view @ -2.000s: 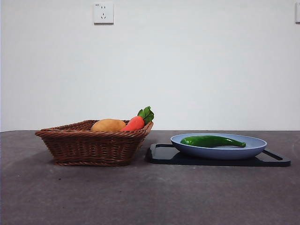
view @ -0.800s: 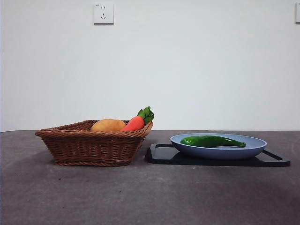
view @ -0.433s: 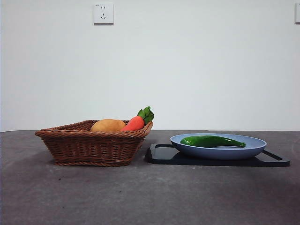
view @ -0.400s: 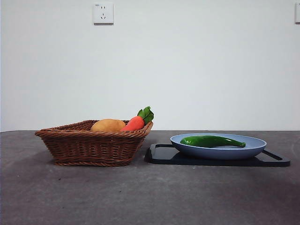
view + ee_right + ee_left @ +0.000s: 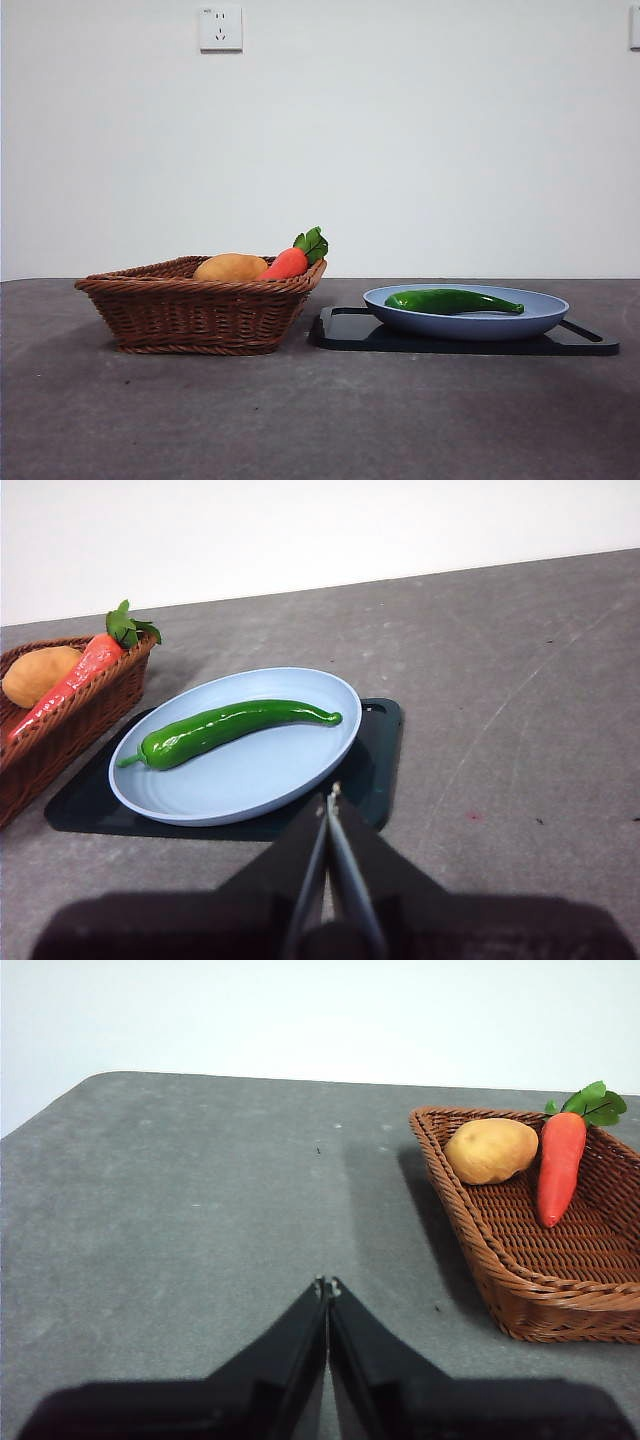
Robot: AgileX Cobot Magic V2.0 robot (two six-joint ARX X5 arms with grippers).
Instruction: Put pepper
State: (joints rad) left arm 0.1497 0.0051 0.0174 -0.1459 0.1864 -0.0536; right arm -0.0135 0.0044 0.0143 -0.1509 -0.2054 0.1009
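Observation:
The glossy green pepper (image 5: 452,300) (image 5: 225,729) lies on its side in the blue plate (image 5: 540,318) (image 5: 240,780), nothing touching it. My right gripper (image 5: 332,792) is shut and empty, held back from the plate's near rim, above the table. Over bare table beside the wicker basket (image 5: 520,1260) (image 5: 190,312), my left gripper (image 5: 327,1285) is shut too and holds nothing. Neither gripper shows in the front view.
The plate rests on a black tray (image 5: 590,342) (image 5: 385,750). The basket holds an orange carrot (image 5: 287,262) (image 5: 558,1165) with green leaves and a tan potato (image 5: 231,267) (image 5: 491,1150). A white wall with a socket (image 5: 220,27) stands behind the table.

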